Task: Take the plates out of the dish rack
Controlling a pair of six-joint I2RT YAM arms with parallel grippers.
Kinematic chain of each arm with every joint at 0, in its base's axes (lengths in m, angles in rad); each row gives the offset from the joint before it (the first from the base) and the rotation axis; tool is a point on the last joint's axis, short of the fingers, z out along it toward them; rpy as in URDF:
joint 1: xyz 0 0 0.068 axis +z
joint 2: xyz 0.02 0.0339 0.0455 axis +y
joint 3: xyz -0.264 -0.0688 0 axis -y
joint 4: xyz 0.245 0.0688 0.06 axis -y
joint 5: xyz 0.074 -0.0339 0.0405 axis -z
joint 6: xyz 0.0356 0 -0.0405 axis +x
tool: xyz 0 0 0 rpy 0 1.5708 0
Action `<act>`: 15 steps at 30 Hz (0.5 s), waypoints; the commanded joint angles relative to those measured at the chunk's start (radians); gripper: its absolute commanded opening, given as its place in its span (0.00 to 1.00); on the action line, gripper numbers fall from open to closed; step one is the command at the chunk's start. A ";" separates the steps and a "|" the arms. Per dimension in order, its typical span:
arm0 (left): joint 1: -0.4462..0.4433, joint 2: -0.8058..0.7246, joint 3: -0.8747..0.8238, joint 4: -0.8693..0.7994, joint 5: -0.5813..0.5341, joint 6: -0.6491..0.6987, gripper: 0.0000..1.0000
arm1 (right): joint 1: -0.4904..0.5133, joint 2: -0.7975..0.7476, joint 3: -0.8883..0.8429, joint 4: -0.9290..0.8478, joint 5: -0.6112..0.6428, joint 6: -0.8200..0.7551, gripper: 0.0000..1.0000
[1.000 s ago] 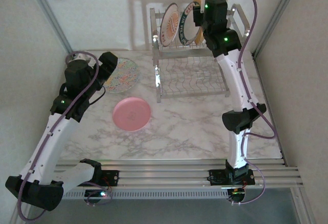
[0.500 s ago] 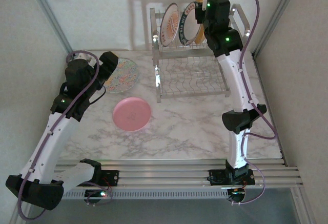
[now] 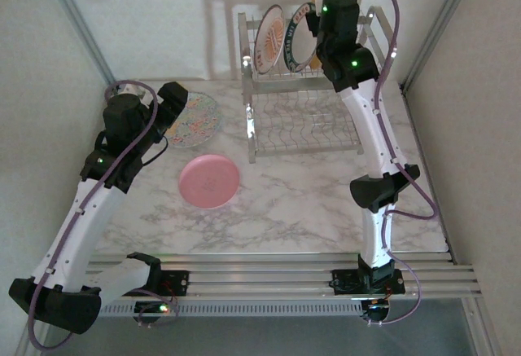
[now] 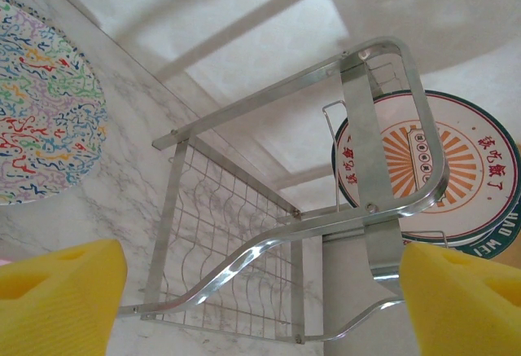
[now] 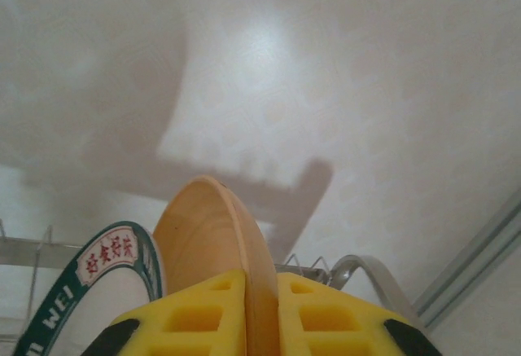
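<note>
**Step in hand:** grasp of next plate. R gripper [image 5: 260, 317] has its pads pressed onto the top rim of the yellow plate [image 5: 207, 226], which sits between them in the upper tier of the dish rack [image 3: 305, 124].

**Orientation:** plate stands on edge. Its plane runs straight out from the hand, w/ one face toward each pad. Green-rim plate [image 5: 89, 291] is just beside, on hand's left.

**Next:** lift straight up, no tilt, until clear of the neighbour.

L gripper [image 4: 259, 295] is spread and empty.
</note>
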 commanded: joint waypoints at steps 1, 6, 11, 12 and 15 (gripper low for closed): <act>-0.009 0.001 0.030 0.018 0.020 0.011 0.86 | 0.023 0.009 -0.007 0.108 0.069 -0.105 0.08; -0.008 0.003 0.029 0.024 0.021 0.010 0.86 | 0.039 0.011 -0.027 0.180 0.132 -0.202 0.03; -0.008 0.006 0.030 0.024 0.027 0.010 0.87 | 0.053 0.008 -0.066 0.284 0.200 -0.316 0.00; -0.008 0.006 0.030 0.025 0.026 0.010 0.86 | 0.055 0.008 -0.070 0.301 0.208 -0.333 0.00; -0.008 0.002 0.030 0.023 0.026 0.010 0.86 | 0.057 0.008 -0.074 0.337 0.219 -0.369 0.00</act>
